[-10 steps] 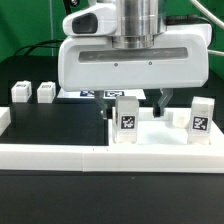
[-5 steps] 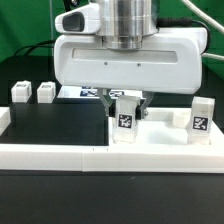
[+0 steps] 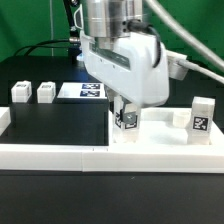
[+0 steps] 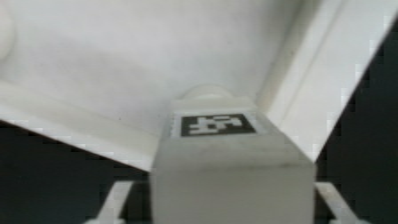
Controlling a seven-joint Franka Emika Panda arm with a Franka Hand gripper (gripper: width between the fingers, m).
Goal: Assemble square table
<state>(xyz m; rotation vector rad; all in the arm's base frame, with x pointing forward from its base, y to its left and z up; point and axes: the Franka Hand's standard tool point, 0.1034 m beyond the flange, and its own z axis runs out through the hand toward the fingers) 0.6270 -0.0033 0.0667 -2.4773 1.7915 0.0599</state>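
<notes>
Gripping a leg (image 3: 128, 121) between narrowed fingers, the tilted hand (image 3: 125, 114) holds it at the edge of the square slab (image 3: 165, 136). In the exterior view, a second leg (image 3: 200, 116) stands on the slab at three o'clock; a third leg (image 3: 20, 93) and a fourth leg (image 3: 45, 92) sit on the worktop (image 3: 60, 125) at nine o'clock. Likely the second leg is fastened already; most assembly is left.

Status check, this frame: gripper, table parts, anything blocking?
Gripper shut on a leg at the tabletop corner. Second leg on exterior view's right, third leg and fourth leg on its left. Nothing visibly blocking.
</notes>
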